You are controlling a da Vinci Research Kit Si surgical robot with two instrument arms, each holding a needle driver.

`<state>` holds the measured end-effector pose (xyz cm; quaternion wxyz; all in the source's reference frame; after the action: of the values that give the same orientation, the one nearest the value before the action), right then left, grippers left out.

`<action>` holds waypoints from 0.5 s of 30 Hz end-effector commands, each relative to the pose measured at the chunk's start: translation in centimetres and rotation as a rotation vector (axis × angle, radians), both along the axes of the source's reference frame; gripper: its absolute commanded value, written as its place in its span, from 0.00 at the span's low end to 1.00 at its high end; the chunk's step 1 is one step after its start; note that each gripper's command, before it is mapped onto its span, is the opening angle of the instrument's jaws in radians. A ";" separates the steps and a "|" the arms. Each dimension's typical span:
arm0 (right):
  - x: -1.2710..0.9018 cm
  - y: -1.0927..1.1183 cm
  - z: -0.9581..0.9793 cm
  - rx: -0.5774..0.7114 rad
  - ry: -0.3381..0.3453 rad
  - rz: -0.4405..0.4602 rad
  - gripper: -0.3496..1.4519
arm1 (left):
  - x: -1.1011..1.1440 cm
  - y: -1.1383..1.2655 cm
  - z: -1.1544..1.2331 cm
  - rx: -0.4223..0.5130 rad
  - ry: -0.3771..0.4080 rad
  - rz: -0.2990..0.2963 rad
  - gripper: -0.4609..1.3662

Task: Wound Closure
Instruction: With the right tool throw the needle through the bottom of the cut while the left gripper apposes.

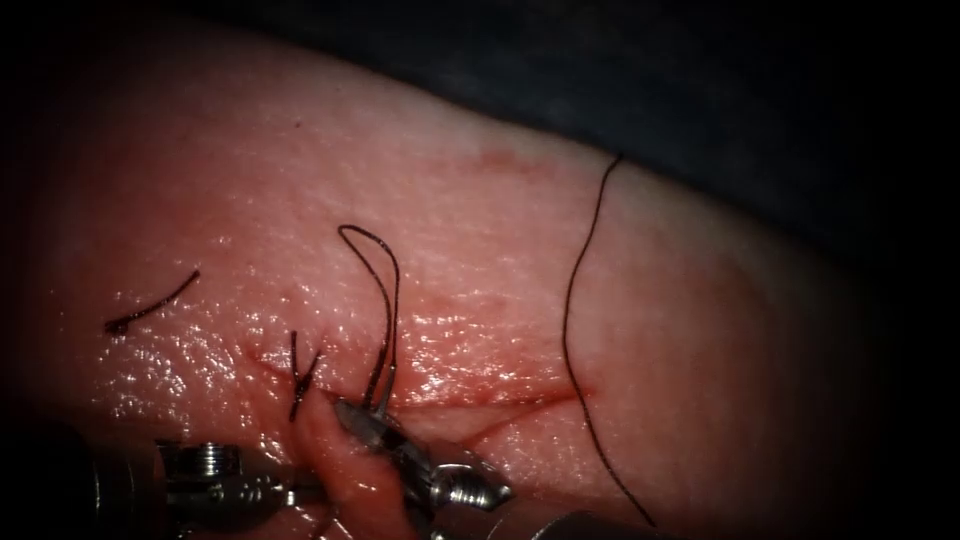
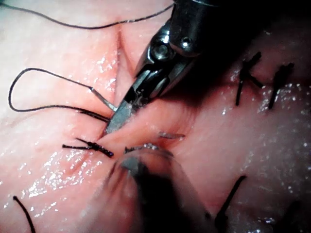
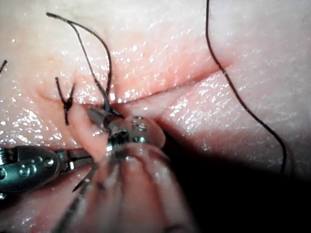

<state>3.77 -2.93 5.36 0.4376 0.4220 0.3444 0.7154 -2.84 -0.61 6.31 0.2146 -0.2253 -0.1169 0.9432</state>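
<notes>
The tissue (image 1: 480,260) has a cut (image 1: 500,400) running left to right. My right tool (image 1: 352,412) has its jaws shut on the needle (image 2: 104,101) near its thread end, at the cut's lower lip. Most of the needle's curve is buried in the tissue, and a thin grey sliver (image 2: 170,135) shows further along the lip. A thread loop (image 1: 385,280) rises from the needle's tail. My left tool (image 1: 298,492) comes in from the lower left, jaws shut on a raised fold of tissue (image 1: 335,465) beside the right tool's jaws (image 3: 99,115).
A tied stitch with short cut ends (image 1: 300,380) sits at the cut's left end. A long thread (image 1: 568,320) crosses the cut's right end. Another tied stitch with a cut tail sits far left. Red fluid wets the cut's edges.
</notes>
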 end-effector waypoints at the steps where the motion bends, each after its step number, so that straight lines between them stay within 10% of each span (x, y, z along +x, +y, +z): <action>1: 0.01 -0.01 0.01 -0.002 0.000 -0.004 0.00 | 0.00 0.00 -0.01 0.000 -0.001 0.000 0.06; 15: -0.09 0.18 0.02 0.017 0.054 0.021 0.00 | 0.01 0.00 -0.02 -0.001 -0.001 -0.001 0.06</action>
<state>3.66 -2.71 5.41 0.4179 0.4410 0.3540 0.7110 -2.84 -0.61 6.29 0.2147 -0.2259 -0.1156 0.9431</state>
